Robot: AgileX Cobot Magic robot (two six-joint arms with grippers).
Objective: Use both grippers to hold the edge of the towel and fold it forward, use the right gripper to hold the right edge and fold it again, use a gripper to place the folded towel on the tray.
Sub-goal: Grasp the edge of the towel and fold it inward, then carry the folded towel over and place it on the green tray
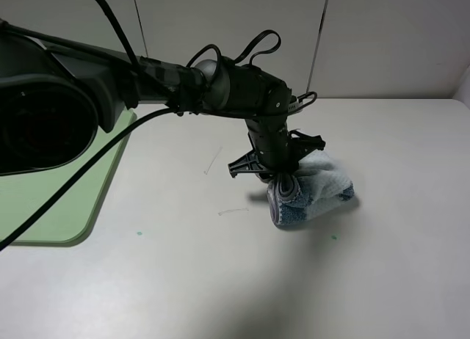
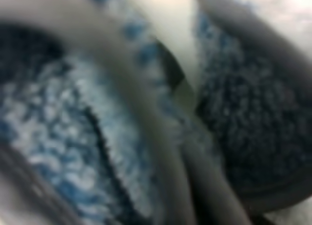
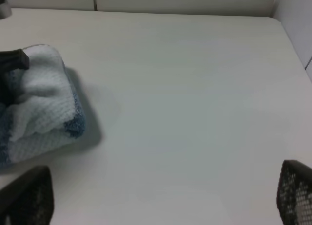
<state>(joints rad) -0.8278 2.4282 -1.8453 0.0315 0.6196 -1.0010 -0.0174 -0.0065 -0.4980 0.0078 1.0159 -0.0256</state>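
The towel lies folded into a thick blue-and-white bundle on the white table, right of centre. My left gripper reaches across from the left and comes down on the bundle's left end, where the cloth bunches up between its fingers. The left wrist view is filled by blurred towel pressed close. The right wrist view shows the towel off to one side, with a black part of the left gripper on it. My right gripper is open over bare table, apart from the towel. The light-green tray lies at the far left.
The left arm and its cables stretch across the upper left of the high view, covering part of the tray. A white wall runs along the table's far edge. Small green marks dot the tabletop.
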